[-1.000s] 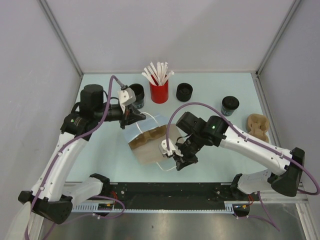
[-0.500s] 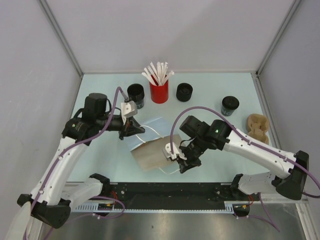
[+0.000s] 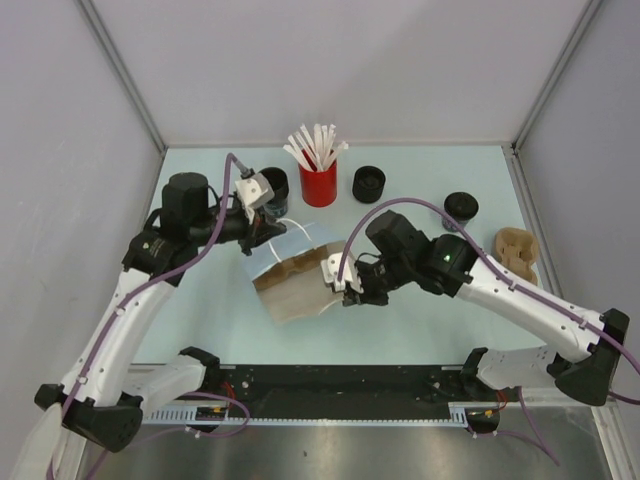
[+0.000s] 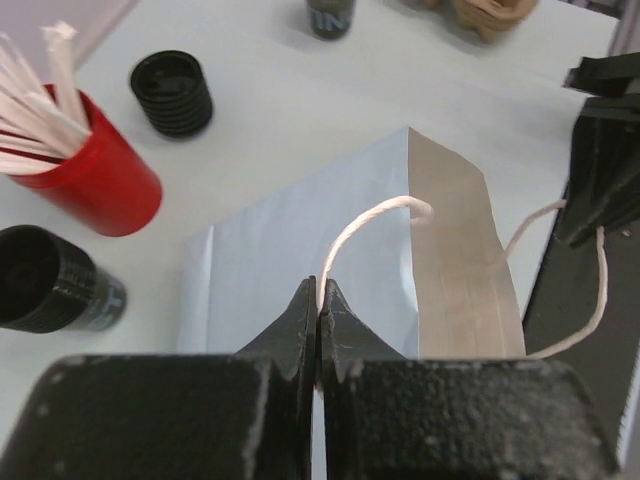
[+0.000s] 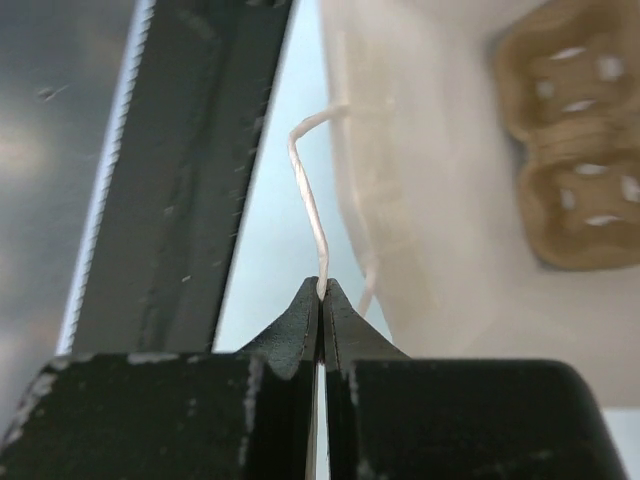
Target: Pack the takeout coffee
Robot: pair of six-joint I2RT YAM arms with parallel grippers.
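Note:
A paper bag (image 3: 290, 275) with a pale blue face (image 4: 300, 250) and tan sides sits mid-table, held up between both arms. My left gripper (image 3: 268, 226) (image 4: 319, 298) is shut on one white string handle (image 4: 360, 225). My right gripper (image 3: 352, 291) (image 5: 321, 290) is shut on the other handle (image 5: 305, 190) at the bag's near right side (image 5: 430, 220). Three black takeout coffee cups stand at the back: one (image 3: 272, 183) (image 4: 50, 285) just behind my left gripper, one (image 3: 369, 183) (image 4: 172, 93) in the middle, one (image 3: 460, 206) (image 4: 330, 14) to the right.
A red cup of white sticks (image 3: 318, 180) (image 4: 95, 180) stands between the left and middle black cups. A tan two-hole cardboard tray (image 3: 515, 252) (image 5: 580, 150) lies at the right edge. Grey walls close in the table on three sides.
The left gripper dipped toward the front with its handle, then rose back. The right gripper moved slightly back and up at the bag's near right side. The bag flattened, then stood open again.

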